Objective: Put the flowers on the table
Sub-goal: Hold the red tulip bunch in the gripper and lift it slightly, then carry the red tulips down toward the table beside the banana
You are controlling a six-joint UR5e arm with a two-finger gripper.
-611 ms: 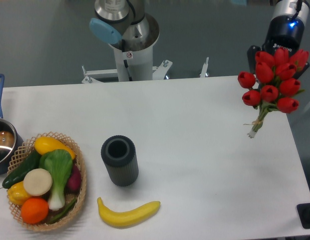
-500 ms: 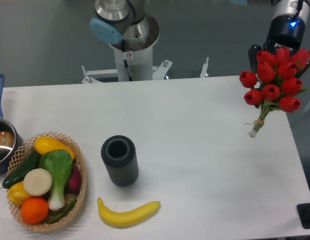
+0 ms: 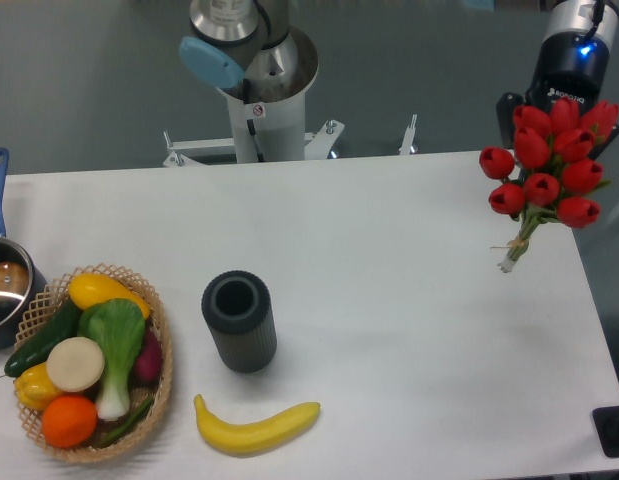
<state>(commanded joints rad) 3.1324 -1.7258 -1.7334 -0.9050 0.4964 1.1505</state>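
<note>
The flowers (image 3: 549,165) are a bunch of red tulip buds with green stems tied with pale string. They hang in the air over the far right edge of the white table (image 3: 409,300), with the stem ends pointing down and to the left. My gripper (image 3: 557,98) is right above and behind the buds at the top right. The bunch hangs from it, so it is shut on the flowers, though the buds hide its fingertips.
A dark ribbed cylinder vase (image 3: 239,320) stands left of centre. A banana (image 3: 257,425) lies in front of it. A wicker basket (image 3: 161,330) of vegetables sits at the front left, beside a pot (image 3: 4,290) at the left edge. The arm's base (image 3: 259,90) is at the back.
The gripper and the flowers have shifted a few pixels to the right. Nothing else has moved.
</note>
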